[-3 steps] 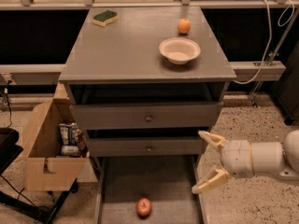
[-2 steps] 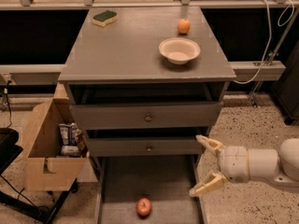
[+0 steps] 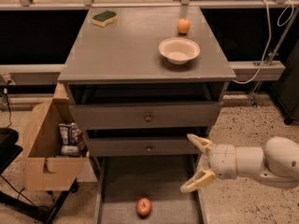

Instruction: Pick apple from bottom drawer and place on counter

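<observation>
The red apple (image 3: 144, 206) lies on the flat floor of the pulled-out bottom drawer (image 3: 119, 181), near its front. My gripper (image 3: 192, 163) hangs at the drawer's right edge, above and to the right of the apple, apart from it. Its two pale fingers (image 3: 199, 143) are spread open and hold nothing. The grey counter (image 3: 126, 45) is the cabinet's top, above the two shallower knobbed drawers.
On the counter stand a white bowl (image 3: 179, 50), a small orange fruit (image 3: 183, 26) and a green-yellow sponge (image 3: 104, 17). A cardboard box (image 3: 46, 153) with packets stands left of the cabinet. A cable (image 3: 271, 36) hangs at right.
My gripper has moved left and a little down, closer over the drawer's right edge. The apple has not moved.
</observation>
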You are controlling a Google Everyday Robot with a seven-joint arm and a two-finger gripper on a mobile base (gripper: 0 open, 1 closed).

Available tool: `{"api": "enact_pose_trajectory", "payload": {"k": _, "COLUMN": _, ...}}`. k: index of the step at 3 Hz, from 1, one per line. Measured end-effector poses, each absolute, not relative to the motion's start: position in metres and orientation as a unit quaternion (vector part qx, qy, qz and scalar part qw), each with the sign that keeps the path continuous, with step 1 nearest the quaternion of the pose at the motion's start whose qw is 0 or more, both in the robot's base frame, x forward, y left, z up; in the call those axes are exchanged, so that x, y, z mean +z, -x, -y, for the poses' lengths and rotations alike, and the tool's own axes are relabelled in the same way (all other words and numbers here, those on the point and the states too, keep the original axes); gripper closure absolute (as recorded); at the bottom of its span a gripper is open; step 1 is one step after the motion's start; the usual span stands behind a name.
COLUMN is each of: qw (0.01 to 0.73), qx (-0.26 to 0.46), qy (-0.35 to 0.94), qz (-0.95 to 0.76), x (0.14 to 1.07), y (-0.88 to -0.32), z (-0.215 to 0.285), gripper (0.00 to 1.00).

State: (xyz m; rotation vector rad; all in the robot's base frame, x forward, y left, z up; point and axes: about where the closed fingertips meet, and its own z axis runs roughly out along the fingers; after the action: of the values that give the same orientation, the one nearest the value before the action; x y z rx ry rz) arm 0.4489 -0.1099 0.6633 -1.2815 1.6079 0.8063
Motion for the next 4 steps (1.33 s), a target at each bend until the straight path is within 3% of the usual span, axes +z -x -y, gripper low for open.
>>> {"api": "enact_pose_trajectory", "payload": {"k": 2, "qw": 0.514, "qx": 0.353, "qy": 0.533, "qz": -0.572, "x": 0.58, "y": -0.508, "z": 0.009, "gripper": 0.0}}
{"api": "enact_pose_trajectory", "payload": {"k": 3, "qw": 0.511, "qx": 0.399, "qy": 0.525, "qz": -0.552, "x": 0.493, "y": -0.528, "z": -0.039, "gripper": 0.0}}
{"api": "enact_pose_trajectory", "payload": {"k": 4, "qw": 0.478, "qx": 0.415, "qy": 0.52, "qz": -0.573, "x": 0.43, "y": -0.53, "z": -0.042, "gripper": 0.0}}
